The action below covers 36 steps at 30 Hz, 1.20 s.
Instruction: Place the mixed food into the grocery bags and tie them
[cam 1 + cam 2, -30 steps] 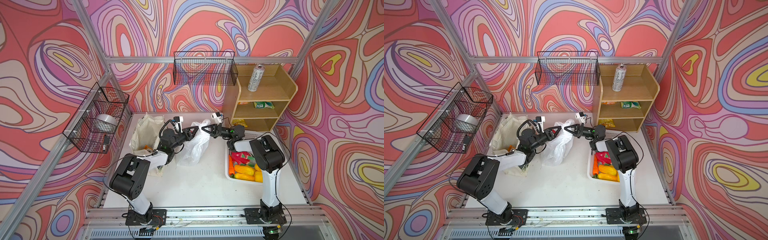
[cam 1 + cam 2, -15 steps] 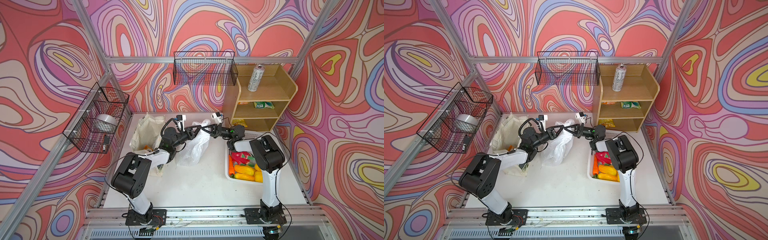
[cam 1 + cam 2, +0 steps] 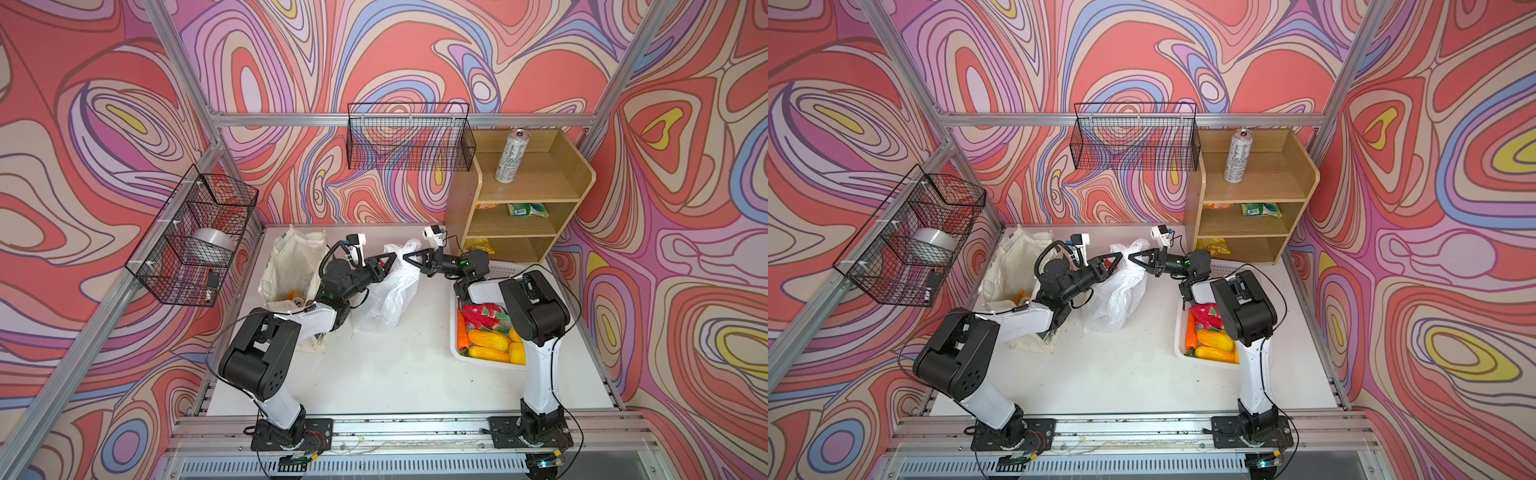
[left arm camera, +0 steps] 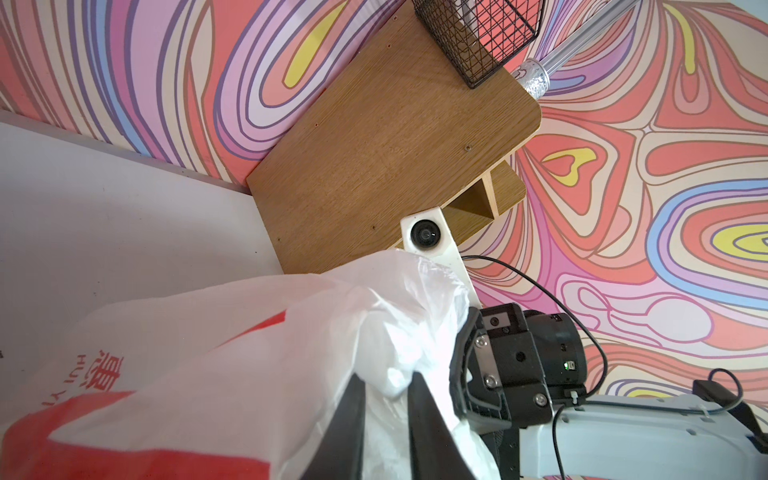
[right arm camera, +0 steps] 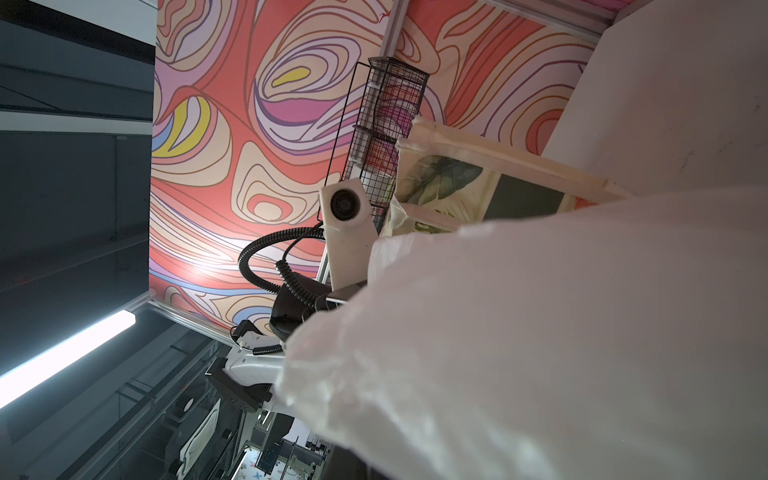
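The white plastic bag (image 3: 386,295) with red print stands mid-table, its top pulled up between my two grippers. My left gripper (image 3: 388,262) reaches in from the left. In the left wrist view its black fingers (image 4: 349,424) stand part open at the bag (image 4: 208,353). From the right, my right gripper (image 3: 409,257) stays shut on the bag's top; plastic (image 5: 540,332) covers its jaws in the right wrist view. The cream canvas tote (image 3: 291,262) stands open at the left. A carrot (image 3: 462,332), yellow vegetables (image 3: 488,338) and a dragon fruit (image 3: 484,313) lie in the white basket (image 3: 459,353).
A wooden shelf (image 3: 461,208) at the back right carries a silver can (image 3: 510,156) on top and snack packets (image 3: 525,210) below. Wire baskets hang on the back wall (image 3: 409,139) and the left wall (image 3: 195,245). The right arm's elbow (image 3: 534,307) hangs over the white basket.
My left gripper has stayed at the bag's top and narrowed its jaws. The right gripper has held its place, shut.
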Each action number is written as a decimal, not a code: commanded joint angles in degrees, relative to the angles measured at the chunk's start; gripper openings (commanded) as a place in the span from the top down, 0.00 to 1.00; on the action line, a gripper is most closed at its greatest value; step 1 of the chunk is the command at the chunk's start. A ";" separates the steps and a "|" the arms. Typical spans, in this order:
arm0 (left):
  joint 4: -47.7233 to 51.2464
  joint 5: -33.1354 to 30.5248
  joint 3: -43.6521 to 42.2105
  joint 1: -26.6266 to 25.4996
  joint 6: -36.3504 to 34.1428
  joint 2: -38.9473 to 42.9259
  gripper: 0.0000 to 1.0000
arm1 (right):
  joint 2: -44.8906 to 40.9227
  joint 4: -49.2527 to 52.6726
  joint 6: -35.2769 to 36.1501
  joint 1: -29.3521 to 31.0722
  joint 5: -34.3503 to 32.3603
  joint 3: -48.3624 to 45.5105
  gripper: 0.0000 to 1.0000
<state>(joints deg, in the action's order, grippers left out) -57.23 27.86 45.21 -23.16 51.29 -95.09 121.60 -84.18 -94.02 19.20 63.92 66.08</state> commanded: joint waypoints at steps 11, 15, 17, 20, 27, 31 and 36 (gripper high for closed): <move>0.43 5.11 4.14 -0.42 -0.95 -1.37 0.71 | -0.66 -1.25 0.79 0.30 0.24 -0.43 1.00; 0.46 5.95 4.47 -0.60 -0.93 -1.72 0.70 | -0.58 -1.17 0.78 0.28 0.26 -0.43 1.00; 0.44 6.46 4.77 -0.72 -0.77 -2.02 0.71 | -0.58 -1.25 0.77 0.29 0.24 -0.43 1.00; 0.71 7.19 5.43 -1.10 -0.75 -2.71 0.73 | -0.58 -1.24 0.79 0.31 0.24 -0.41 1.00; -1.05 8.67 6.86 -1.67 0.38 -4.34 0.74 | -0.60 -1.24 0.85 0.30 0.15 -0.61 1.00; -4.20 11.16 7.60 -1.73 2.63 -5.73 0.74 | -0.49 -1.22 0.83 0.23 0.15 -0.52 1.00; -6.14 11.61 7.01 -1.89 3.91 -6.34 0.91 | -0.49 -1.22 0.85 0.31 0.15 -0.43 1.00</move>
<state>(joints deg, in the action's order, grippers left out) -59.07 35.79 51.29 -23.70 53.63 -100.29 121.60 -84.18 -93.93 18.76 63.90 65.87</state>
